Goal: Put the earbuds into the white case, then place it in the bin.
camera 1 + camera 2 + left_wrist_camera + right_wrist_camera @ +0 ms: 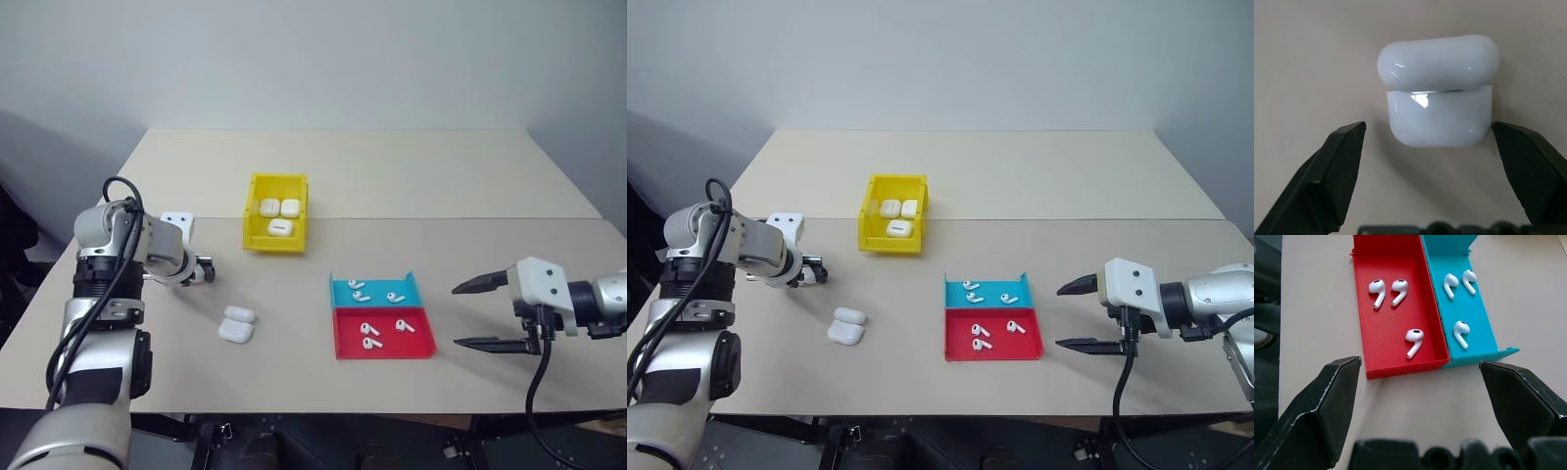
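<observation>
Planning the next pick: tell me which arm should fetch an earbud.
Right. Its open hand faces the red-and-blue tray holding the earbuds. The left hand is open over the white case on the table.

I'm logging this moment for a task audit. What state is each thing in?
white case: lid open, lying on the table, not held
left gripper: open, one finger on each side of the case
right gripper: open, empty
earbuds: six loose, three in each half of the tray
tray: on the table
bin: holds three closed cases
</observation>
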Robot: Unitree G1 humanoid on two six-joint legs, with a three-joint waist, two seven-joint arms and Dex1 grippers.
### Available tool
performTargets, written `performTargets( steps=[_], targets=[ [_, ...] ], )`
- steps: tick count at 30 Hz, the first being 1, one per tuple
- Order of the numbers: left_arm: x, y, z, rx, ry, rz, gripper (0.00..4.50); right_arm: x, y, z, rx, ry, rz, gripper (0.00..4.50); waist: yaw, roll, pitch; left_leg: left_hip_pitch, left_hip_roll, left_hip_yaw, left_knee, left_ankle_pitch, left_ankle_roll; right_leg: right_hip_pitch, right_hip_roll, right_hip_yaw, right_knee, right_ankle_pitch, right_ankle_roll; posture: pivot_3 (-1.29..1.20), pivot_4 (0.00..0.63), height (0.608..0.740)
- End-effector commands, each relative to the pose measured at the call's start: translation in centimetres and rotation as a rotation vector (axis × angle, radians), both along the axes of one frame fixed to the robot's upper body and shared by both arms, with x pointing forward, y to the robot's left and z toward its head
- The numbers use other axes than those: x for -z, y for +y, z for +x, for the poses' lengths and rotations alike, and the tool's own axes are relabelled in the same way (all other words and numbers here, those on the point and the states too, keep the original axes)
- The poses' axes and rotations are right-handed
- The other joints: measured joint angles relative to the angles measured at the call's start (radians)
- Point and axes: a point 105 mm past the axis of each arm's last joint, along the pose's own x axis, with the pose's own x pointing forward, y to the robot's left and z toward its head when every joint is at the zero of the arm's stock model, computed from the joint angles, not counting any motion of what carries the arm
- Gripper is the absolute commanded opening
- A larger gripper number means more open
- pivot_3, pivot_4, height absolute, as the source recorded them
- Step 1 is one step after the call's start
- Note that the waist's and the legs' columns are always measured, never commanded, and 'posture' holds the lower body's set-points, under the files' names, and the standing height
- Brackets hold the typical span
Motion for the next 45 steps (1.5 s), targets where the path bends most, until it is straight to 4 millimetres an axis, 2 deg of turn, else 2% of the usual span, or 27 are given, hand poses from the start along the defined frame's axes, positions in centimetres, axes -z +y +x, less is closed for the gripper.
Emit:
performTargets(
  steps=[1, 9, 12, 20, 29, 34, 41, 43, 45],
  targets=[
    [-0.6, 0.1, 0.2, 0.006, -0.015, 0.014, 4.50, -1.2, -0.2, 0.0, 0.008, -0.050, -0.017, 4.48, 0.000, 0.000, 0.000, 0.000, 0.000, 0.000, 0.000, 0.000, 0.000, 0.000, 0.000, 0.000, 0.000, 0.000, 0.000, 0.00, 0.150, 0.740],
    [-0.4, 0.1, 0.3, 0.012, -0.017, 0.017, 4.50, -1.2, -0.1, 0.1, 0.009, -0.052, -0.018, 4.48, 0.001, 0.000, 0.000, 0.000, 0.000, 0.000, 0.000, 0.000, 0.001, 0.000, 0.000, 0.000, 0.001, 0.000, 0.000, 0.00, 0.150, 0.740],
    [-0.6, -0.2, 0.4, 0.031, -0.026, -0.001, 3.92, -1.2, -0.1, 0.1, 0.008, -0.051, -0.017, 4.50, 0.000, 0.000, -0.001, 0.001, 0.000, 0.000, 0.000, 0.000, 0.001, 0.000, 0.000, 0.000, 0.002, 0.000, 0.000, 0.00, 0.150, 0.740],
    [-2.1, -0.4, 0.7, 0.054, -0.080, 0.021, 1.47, -1.1, 0.0, 0.1, 0.010, -0.052, -0.013, 4.50, -0.004, 0.000, 0.000, 0.000, 0.000, -0.001, 0.000, -0.001, 0.001, 0.000, 0.000, 0.000, 0.002, 0.000, 0.000, 0.00, 0.150, 0.740],
    [-4.7, -0.6, 0.8, 0.112, -0.178, 0.072, 1.47, -1.2, 0.0, 0.2, 0.011, -0.061, -0.008, 4.50, -0.002, -0.001, 0.000, 0.000, 0.000, -0.001, 0.000, -0.001, 0.001, 0.000, 0.000, 0.000, 0.002, 0.000, 0.000, 0.00, 0.150, 0.740],
    [-8.1, -2.2, 0.8, 0.200, -0.312, 0.179, 1.47, -1.3, 0.0, 0.2, 0.009, -0.065, -0.009, 4.50, 0.000, -0.001, 0.000, 0.000, 0.000, -0.001, 0.000, -0.001, 0.001, 0.000, 0.000, 0.000, 0.002, 0.000, 0.000, 0.00, 0.150, 0.740],
    [-9.6, -3.2, 0.6, 0.259, -0.375, 0.238, 1.47, -1.4, -0.1, 0.2, 0.012, -0.067, -0.014, 4.50, -0.002, -0.001, 0.000, 0.000, 0.000, -0.001, 0.000, -0.001, 0.001, 0.000, 0.000, 0.000, 0.001, 0.000, 0.000, 0.00, 0.150, 0.740],
    [-9.5, -4.0, 0.4, 0.314, -0.378, 0.200, 1.47, -1.4, -0.1, 0.2, 0.015, -0.068, -0.013, 4.50, -0.002, -0.001, 0.000, 0.000, 0.000, -0.001, 0.000, -0.001, 0.001, 0.000, 0.000, 0.000, 0.001, 0.000, 0.000, 0.00, 0.150, 0.740],
    [-10.1, -6.3, -0.8, 0.480, -0.427, 0.114, 1.47, -1.4, -0.1, 0.2, 0.018, -0.066, -0.012, 4.50, -0.003, -0.001, 0.000, 0.000, 0.000, -0.001, 0.000, -0.001, 0.001, 0.000, 0.000, 0.000, 0.001, 0.000, 0.000, 0.00, 0.150, 0.740]
  ],
)
